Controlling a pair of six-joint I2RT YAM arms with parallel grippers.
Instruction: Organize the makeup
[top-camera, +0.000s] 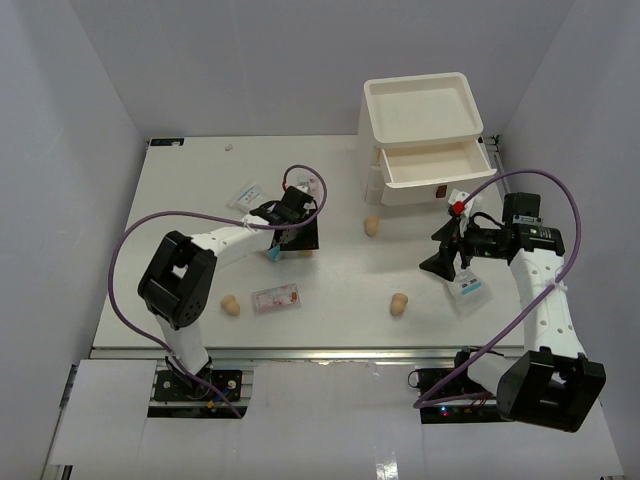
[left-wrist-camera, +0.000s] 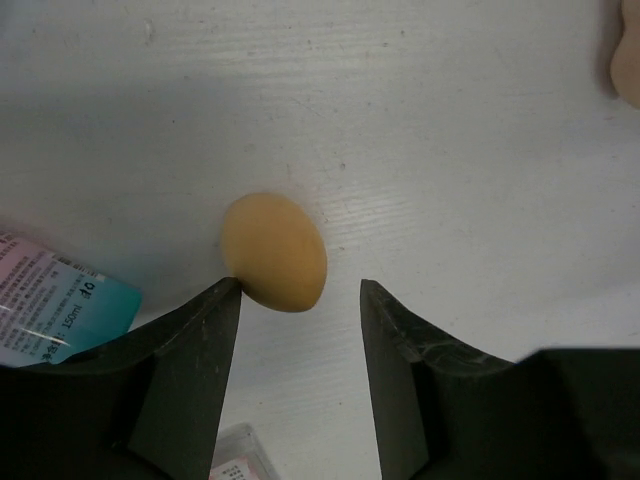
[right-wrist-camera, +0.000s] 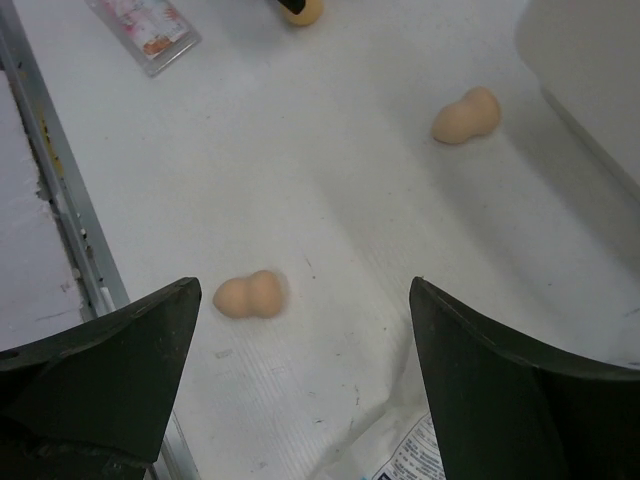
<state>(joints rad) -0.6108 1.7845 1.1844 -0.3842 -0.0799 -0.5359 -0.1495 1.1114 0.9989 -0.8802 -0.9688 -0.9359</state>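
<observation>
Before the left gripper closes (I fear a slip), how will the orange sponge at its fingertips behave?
The orange sponge is rounded, so it may roll or squirt out. It sits against one finger of the left gripper, so likely shifts sideways first.

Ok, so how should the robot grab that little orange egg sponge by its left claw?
Pinch the orange sponge across its fat middle, coming down from above. It lies on the table and is rounded, so its narrow ends would likely slip. The open left gripper has it nearer one finger, so centre first.

Tan sponge (left-wrist-camera: 275, 252), perhaps teal-capped tube (left-wrist-camera: 70, 305)
</observation>
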